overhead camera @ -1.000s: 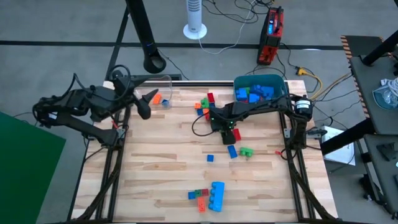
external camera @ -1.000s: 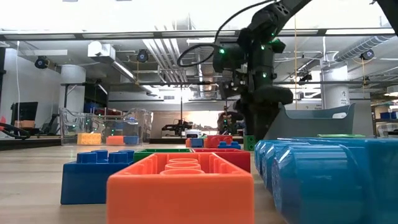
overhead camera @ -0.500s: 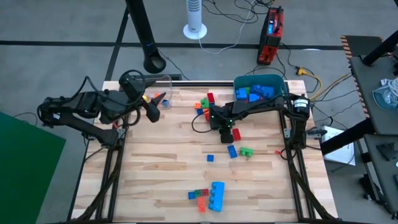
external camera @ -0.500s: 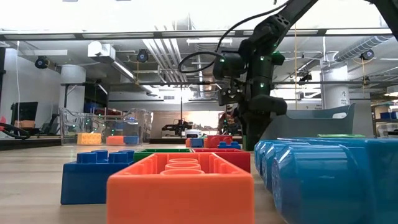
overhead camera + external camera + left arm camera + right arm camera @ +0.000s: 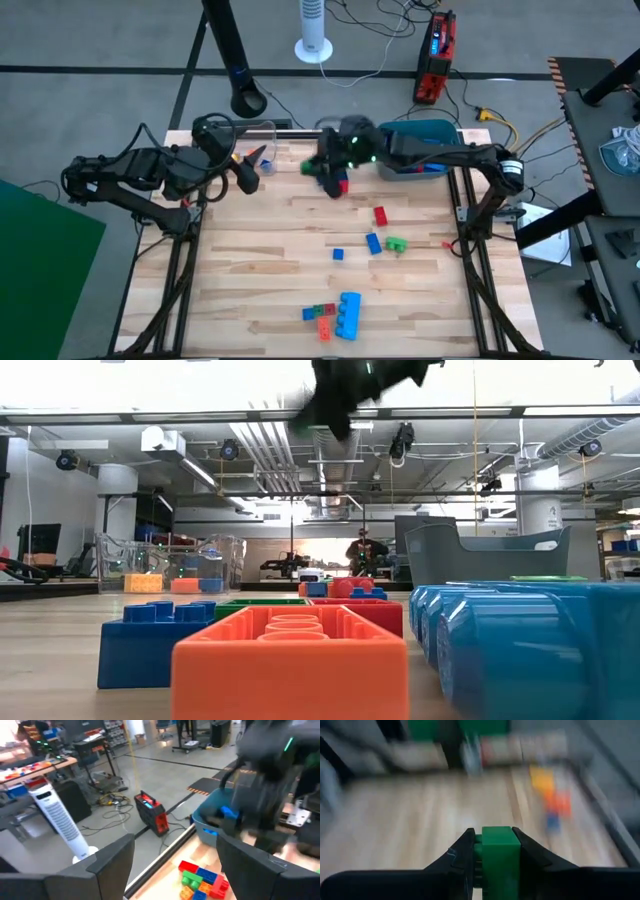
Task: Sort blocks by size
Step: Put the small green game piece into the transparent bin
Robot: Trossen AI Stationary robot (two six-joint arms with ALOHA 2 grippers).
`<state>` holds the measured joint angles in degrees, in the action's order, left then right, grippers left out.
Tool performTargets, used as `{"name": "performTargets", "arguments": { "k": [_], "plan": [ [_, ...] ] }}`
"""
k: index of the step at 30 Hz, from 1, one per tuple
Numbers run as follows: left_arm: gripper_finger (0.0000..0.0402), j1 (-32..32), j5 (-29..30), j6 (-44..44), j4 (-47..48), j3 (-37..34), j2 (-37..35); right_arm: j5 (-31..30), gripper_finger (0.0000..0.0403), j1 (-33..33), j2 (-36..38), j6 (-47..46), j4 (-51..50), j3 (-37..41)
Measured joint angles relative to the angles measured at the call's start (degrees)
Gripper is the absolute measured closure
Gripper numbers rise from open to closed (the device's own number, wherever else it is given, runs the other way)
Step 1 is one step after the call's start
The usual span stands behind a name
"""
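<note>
A small green block [image 5: 497,855] sits between the fingers of my right gripper [image 5: 497,837], which is shut on it. In the high view that gripper [image 5: 325,172] hangs over the far middle of the table, beside a cluster of blocks [image 5: 202,880]. My left gripper [image 5: 250,165] hovers open by the clear box [image 5: 252,138] at the far left, with nothing between its fingers [image 5: 112,862]. Loose blocks lie flat mid-table: a red one [image 5: 380,215], a blue one [image 5: 373,243], a green one [image 5: 397,243]. More lie near the front edge [image 5: 340,315]. My right gripper pinches the green block by two opposite side faces [image 5: 484,851] between its two fingers. The block is lifted clear of the table, and its end pokes out a little past the fingertips.
The teal tub [image 5: 420,145] with blue blocks stands at the far right, behind my right arm. The clear box holds a few small orange and blue pieces [image 5: 160,582]. In the low view a big orange block [image 5: 290,650] and blue blocks [image 5: 530,650] fill the foreground.
My right gripper has risen from the middle of the table and swung toward the far left, toward the clear box, carrying the green block clear of the wood. My left gripper shifted slightly toward the table's right earlier, then held still.
</note>
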<state>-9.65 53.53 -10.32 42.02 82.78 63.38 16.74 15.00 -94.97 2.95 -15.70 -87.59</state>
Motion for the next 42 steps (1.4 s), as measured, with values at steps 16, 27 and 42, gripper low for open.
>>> {"name": "performTargets", "arguments": {
  "k": [16,27,42],
  "plan": [
    [0.0134,1.37,-18.09,7.68,-1.60,0.00,-1.22,9.85,0.0319,1.88,-0.99,-27.05,47.11,-0.26],
    [0.0134,1.71,-16.58,33.79,-16.96,0.02,1.68,9.29,0.0319,3.79,-0.99,-51.14,49.02,-1.80],
    [0.0134,6.00,-21.43,44.73,-23.21,0.02,4.88,10.92,0.0319,3.35,-0.99,-59.94,49.00,-1.79]
  ]
}}
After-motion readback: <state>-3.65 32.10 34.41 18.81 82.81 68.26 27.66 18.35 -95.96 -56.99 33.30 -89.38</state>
